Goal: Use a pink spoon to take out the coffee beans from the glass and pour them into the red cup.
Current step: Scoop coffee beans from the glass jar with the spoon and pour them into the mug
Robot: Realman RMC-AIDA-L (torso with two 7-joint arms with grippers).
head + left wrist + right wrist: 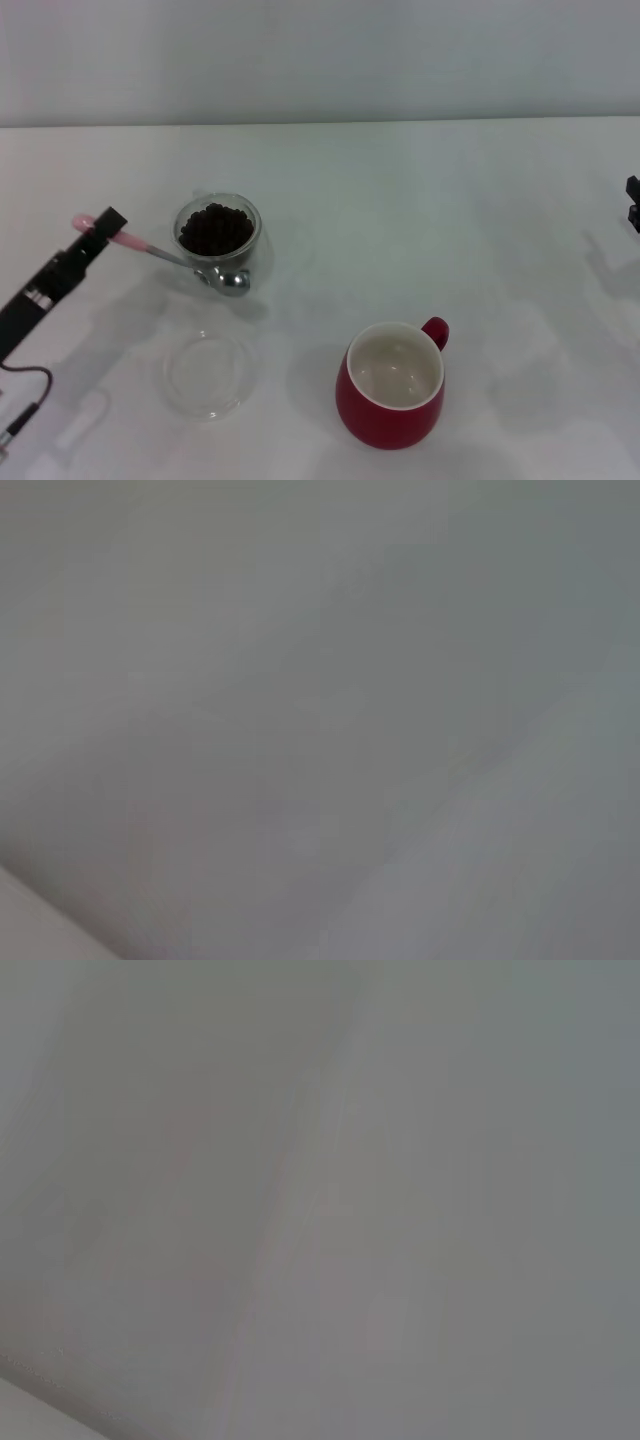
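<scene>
Our left pincer point(97, 228) grips the pink spoon point(160, 254) by its handle end; the bowl, beyond it, hangs beside the glass point(218, 233), risking a knock. The right pincer point(633, 203) idles far off; grip unclear.

We see a white tabletop point(420, 200) filling most of the head view, smooth and matte. Its far edge meets a plain pale grey wall point(320, 55) in a straight horizontal line. The light looks soft and even; we notice only faint, diffuse shadows on the tabletop. Both wrist views show us only blurred, featureless grey surfaces, and we cannot tell what these are.
</scene>
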